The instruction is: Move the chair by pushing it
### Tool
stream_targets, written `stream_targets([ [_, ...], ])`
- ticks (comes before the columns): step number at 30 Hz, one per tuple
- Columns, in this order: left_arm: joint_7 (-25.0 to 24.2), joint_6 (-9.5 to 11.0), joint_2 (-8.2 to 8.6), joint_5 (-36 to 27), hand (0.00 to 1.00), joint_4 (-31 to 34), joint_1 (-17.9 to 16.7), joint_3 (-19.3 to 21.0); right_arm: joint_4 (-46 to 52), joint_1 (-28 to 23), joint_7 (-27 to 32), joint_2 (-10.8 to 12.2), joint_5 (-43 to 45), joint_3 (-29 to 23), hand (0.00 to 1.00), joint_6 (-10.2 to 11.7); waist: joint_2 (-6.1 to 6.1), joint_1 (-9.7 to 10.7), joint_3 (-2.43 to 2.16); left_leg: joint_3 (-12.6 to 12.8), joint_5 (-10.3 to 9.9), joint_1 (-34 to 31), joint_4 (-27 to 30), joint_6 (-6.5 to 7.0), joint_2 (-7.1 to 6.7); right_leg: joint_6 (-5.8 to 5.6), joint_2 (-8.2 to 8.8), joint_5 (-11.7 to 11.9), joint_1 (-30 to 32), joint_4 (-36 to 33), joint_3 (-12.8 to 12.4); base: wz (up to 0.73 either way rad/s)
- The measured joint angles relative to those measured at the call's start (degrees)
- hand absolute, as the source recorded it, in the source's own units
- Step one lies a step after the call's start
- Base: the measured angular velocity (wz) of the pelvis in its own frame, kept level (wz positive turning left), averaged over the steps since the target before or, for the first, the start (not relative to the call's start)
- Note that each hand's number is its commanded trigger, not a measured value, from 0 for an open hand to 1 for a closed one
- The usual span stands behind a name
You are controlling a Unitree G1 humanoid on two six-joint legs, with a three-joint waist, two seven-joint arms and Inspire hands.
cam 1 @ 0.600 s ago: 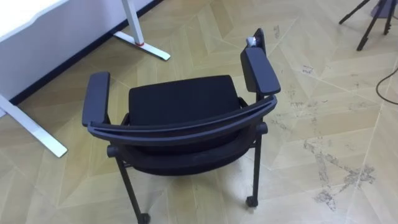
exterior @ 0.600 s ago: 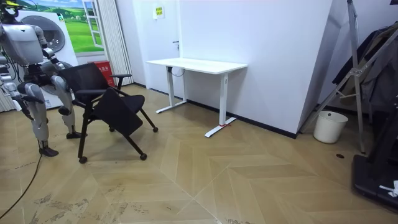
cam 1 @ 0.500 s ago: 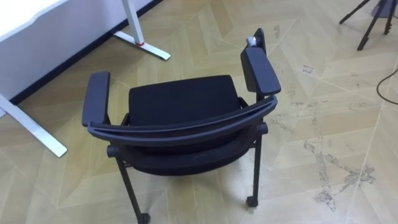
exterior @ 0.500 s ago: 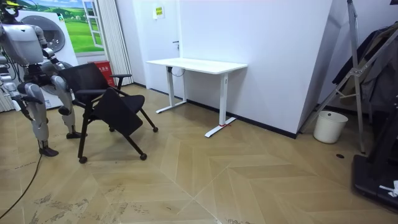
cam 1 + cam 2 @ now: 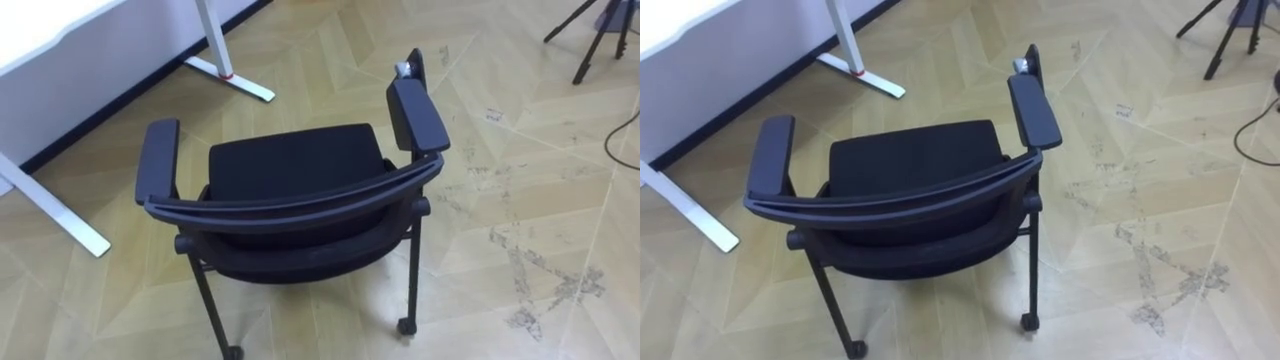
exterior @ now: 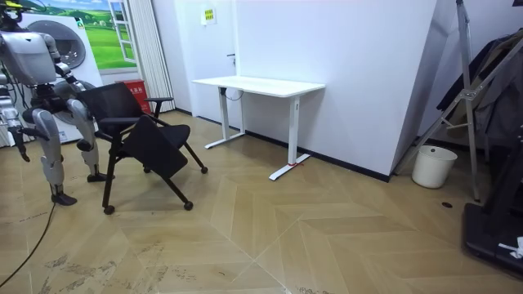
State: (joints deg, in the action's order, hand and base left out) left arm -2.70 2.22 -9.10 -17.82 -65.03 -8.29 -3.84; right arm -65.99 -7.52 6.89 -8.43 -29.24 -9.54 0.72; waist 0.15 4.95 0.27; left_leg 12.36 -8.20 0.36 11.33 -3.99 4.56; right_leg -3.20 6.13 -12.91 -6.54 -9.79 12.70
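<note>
The right hand hangs low at the robot's side in the room view, the arm dropped beside the hip; whether its fingers are straight or curled cannot be told. The black padded chair with armrests and castors stands ahead of that hand and apart from it, on the room view's left, with its curved backrest rim turned toward the robot. Farther from the hand, past the chair, is the white counter, on the wooden parquet floor.
</note>
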Motion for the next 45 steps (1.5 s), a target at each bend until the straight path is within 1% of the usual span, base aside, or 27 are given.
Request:
stream_targets([
  [2,0.15,0.00,0.14,-0.02,0.00,-0.02,-0.31,1.26,-0.15,0.04,0.06,0.01,-0.60,-0.85,0.00,0.02,-0.06,-0.01,0.04,0.00,0.00,0.26,-0.10,0.00,-0.05,-0.01,0.01,-0.01,-0.32,0.18,0.04,0.00],
  [5,1.53,0.19,0.24,-0.40,0.00,-0.28,-0.37,2.81,-0.27,-0.22,0.25,0.18,-1.80,-0.77,0.00,0.51,-0.28,-0.24,0.07,0.00,-0.01,0.66,-0.18,-0.01,-0.20,-0.12,0.12,-0.08,-0.83,0.31,0.11,0.00],
  [8,4.05,0.54,0.64,-0.25,0.00,-0.71,-0.72,5.10,-0.77,-0.32,0.43,0.61,-2.34,-0.65,0.00,0.50,-0.53,-0.60,0.03,0.03,0.00,0.95,-0.48,-0.01,-0.25,-0.12,0.16,-0.09,-0.87,0.27,-0.01,0.00],
  [12,7.71,0.51,0.95,0.80,0.00,-0.71,-1.39,8.21,-2.21,-0.95,0.41,1.15,-2.32,-0.83,0.00,0.47,-0.86,-0.36,0.04,0.02,-0.01,1.55,-0.57,-0.01,-0.26,-0.13,0.15,-0.09,-1.46,0.49,0.02,-0.01],
  [14,10.65,0.29,0.85,4.81,0.00,-0.70,-1.68,9.04,-2.77,-1.60,0.45,1.20,-2.08,-0.78,0.00,0.37,-0.56,-0.63,-0.06,-0.01,-0.01,1.39,-0.36,-0.01,-0.26,-0.12,0.13,-0.09,-1.48,0.63,0.06,0.00],
  [16,13.06,0.18,0.82,8.17,0.00,-0.69,-1.75,10.51,-2.84,-1.98,0.46,1.14,-1.98,-0.89,0.00,0.29,0.03,-0.56,-0.21,-0.11,-0.02,1.29,-0.12,-0.02,-0.24,-0.15,0.14,-0.14,-1.49,0.94,0.01,0.00],
  [17,14.86,0.12,0.70,11.25,0.00,-0.49,-1.64,11.17,-2.87,-2.12,0.43,1.00,-1.93,-1.23,0.00,0.29,0.21,-0.39,-0.17,-0.16,-0.02,1.28,-0.06,-0.02,-0.24,-0.16,0.13,-0.15,-1.54,0.94,0.00,0.00],
  [18,16.58,0.09,0.62,13.86,0.00,0.29,-1.34,12.69,-2.84,-2.24,0.41,0.98,-1.91,-2.31,0.00,0.28,0.40,-0.32,-0.19,-0.17,-0.02,1.28,-0.04,-0.02,-0.23,-0.14,0.12,-0.16,-1.55,0.88,0.01,0.00],
  [19,17.51,0.00,0.47,14.82,0.00,0.91,-1.19,13.22,-2.80,-2.24,0.40,0.96,-1.91,-2.99,0.00,0.27,0.79,-0.33,-0.10,-0.16,-0.02,1.29,-0.05,-0.02,-0.22,-0.14,0.11,-0.16,-1.55,0.86,-0.02,0.00],
  [21,20.81,-0.01,-0.48,17.65,0.00,3.03,0.11,15.02,-2.77,-1.78,0.32,0.59,-2.01,-4.43,0.00,0.26,1.20,-0.34,-0.18,-0.19,-0.02,1.34,-0.06,-0.02,-0.23,-0.14,0.11,-0.16,-1.55,0.77,-0.08,0.00],
  [22,21.55,0.00,-0.93,18.38,0.00,3.05,0.62,15.12,-2.77,-1.58,0.25,0.49,-1.95,-4.81,0.00,0.19,1.26,-0.38,-0.23,-0.22,-0.02,1.33,-0.06,-0.02,-0.23,-0.14,0.11,-0.16,-1.56,0.75,-0.08,0.00],
  [23,22.66,-0.01,-1.82,19.73,0.00,3.26,1.69,15.83,-2.54,-1.34,-0.16,0.23,-2.16,-5.45,0.00,-0.21,1.87,-0.37,-0.21,-0.34,-0.02,1.32,-0.05,-0.01,-0.25,-0.13,0.11,-0.15,-1.67,0.74,-0.08,0.00],
  [24,23.08,-0.01,-2.37,20.14,0.00,3.38,2.17,16.21,-2.35,-1.35,-0.33,0.02,-2.20,-5.46,0.00,-0.42,1.99,-0.31,-0.28,-0.38,-0.02,1.34,-0.05,-0.02,-0.25,-0.13,0.11,-0.15,-1.70,0.65,-0.09,0.03],
  [25,24.09,-0.01,-3.55,20.74,0.00,3.89,2.85,16.85,-1.80,-1.32,-0.58,-0.48,-2.17,-5.67,0.00,-0.89,2.10,-0.20,-0.35,-0.46,-0.02,1.44,-0.05,-0.01,-0.26,-0.12,0.12,-0.15,-1.76,0.15,-0.12,0.00],
  [26,25.62,0.03,-4.64,20.80,0.00,4.78,3.20,17.10,-0.88,-1.48,-0.57,-0.85,-2.23,-6.64,0.00,-0.94,2.45,-0.07,-0.27,-0.46,-0.02,1.43,-0.06,-0.01,-0.28,-0.12,0.12,-0.15,-1.76,0.08,-0.23,0.00],
  [27,27.13,0.10,-5.59,20.96,0.00,5.26,3.53,17.12,-0.50,-1.34,-0.55,-1.32,-2.15,-7.26,0.00,-0.87,2.88,0.09,-0.37,-0.44,-0.02,1.40,-0.06,-0.01,-0.30,-0.12,0.11,-0.15,-1.72,0.10,-0.43,0.00],
  [28,27.91,0.11,-5.91,21.34,0.00,5.51,3.71,17.17,-0.51,-1.23,-0.55,-1.49,-2.04,-7.52,0.00,-0.85,3.10,0.09,-0.38,-0.43,-0.02,1.41,-0.06,-0.01,-0.31,-0.12,0.09,-0.15,-1.70,0.12,-0.72,0.00],
  [30,30.49,0.30,-6.33,24.08,0.00,5.95,4.04,17.31,-0.67,-0.77,-0.78,-2.04,-1.83,-7.60,0.00,-0.85,3.66,0.15,-0.27,-0.40,-0.02,1.51,-0.12,-0.01,-0.31,-0.12,0.05,-0.15,-1.70,0.12,-1.07,-0.02],
  [33,31.28,0.34,-6.43,26.73,0.00,5.95,5.05,17.43,-0.61,-0.27,-1.53,-2.46,-0.57,-7.63,0.00,-0.86,4.42,0.03,-0.15,-0.41,-0.02,1.42,-0.04,-0.01,-0.28,-0.10,0.02,-0.16,-1.58,0.07,-1.08,0.00],
  [34,31.29,0.36,-6.75,27.69,0.00,6.21,5.82,17.44,-0.53,-0.18,-2.05,-2.76,-0.06,-7.57,0.00,-0.85,4.66,-0.44,-0.19,-0.42,-0.02,1.40,-0.01,-0.01,-0.27,-0.08,0.00,-0.17,-1.55,0.08,-0.91,0.00],
  [35,31.34,0.36,-7.25,28.32,0.00,7.70,6.17,17.43,-0.33,-0.18,-2.21,-2.94,-0.11,-7.45,0.00,-0.79,4.82,-0.59,-0.29,-0.43,-0.02,1.41,0.01,-0.01,-0.26,-0.06,-0.02,-0.18,-1.55,0.09,-0.98,0.00],
  [37,31.80,0.59,-8.17,30.08,0.00,11.35,6.23,17.39,0.24,-0.06,-2.58,-3.05,-0.23,-7.39,0.00,-0.75,4.78,-0.98,-0.28,-0.55,-0.01,1.38,0.03,-0.01,-0.25,-0.04,-0.03,-0.19,-1.55,0.06,-0.96,0.00],
  [39,32.67,0.77,-9.40,31.90,0.00,16.81,6.23,17.30,1.71,0.11,-2.89,-3.04,-0.42,-7.38,0.00,-0.75,4.80,-0.94,-0.31,-0.79,-0.01,1.19,0.10,-0.01,-0.28,-0.04,-0.01,-0.19,-1.48,0.01,-0.79,0.04],
  [40,32.77,0.76,-9.66,32.58,0.00,18.47,6.23,17.32,1.83,0.33,-3.01,-3.04,-0.26,-7.41,0.00,-0.75,4.76,-0.88,-0.30,-0.85,-0.01,1.11,0.14,-0.01,-0.28,-0.04,0.00,-0.20,-1.43,0.01,-0.72,0.04],
  [41,33.47,0.80,-9.83,35.20,0.00,21.67,6.31,17.40,1.84,0.87,-3.37,-3.04,-0.18,-7.47,0.00,-0.75,4.44,-0.88,-0.22,-0.89,-0.01,0.94,0.18,0.00,-0.28,-0.01,-0.01,-0.27,-1.31,-0.01,-0.68,0.00],
  [42,33.79,0.77,-9.81,38.16,0.00,24.33,6.67,17.26,1.84,1.42,-3.54,-3.02,-0.55,-7.38,0.00,-0.75,4.59,-0.87,-0.39,-0.92,-0.01,0.89,0.20,0.00,-0.28,-0.01,-0.02,-0.27,-1.30,-0.01,-0.71,0.00],
  [45,33.71,0.71,-9.79,44.06,0.00,30.03,7.57,16.87,1.84,2.65,-4.60,-2.99,-1.97,-6.60,0.00,-0.75,4.26,-0.68,-0.39,-1.10,-0.01,0.84,0.15,0.00,-0.29,0.01,-0.04,-0.26,-1.35,0.05,-0.58,0.01],
])
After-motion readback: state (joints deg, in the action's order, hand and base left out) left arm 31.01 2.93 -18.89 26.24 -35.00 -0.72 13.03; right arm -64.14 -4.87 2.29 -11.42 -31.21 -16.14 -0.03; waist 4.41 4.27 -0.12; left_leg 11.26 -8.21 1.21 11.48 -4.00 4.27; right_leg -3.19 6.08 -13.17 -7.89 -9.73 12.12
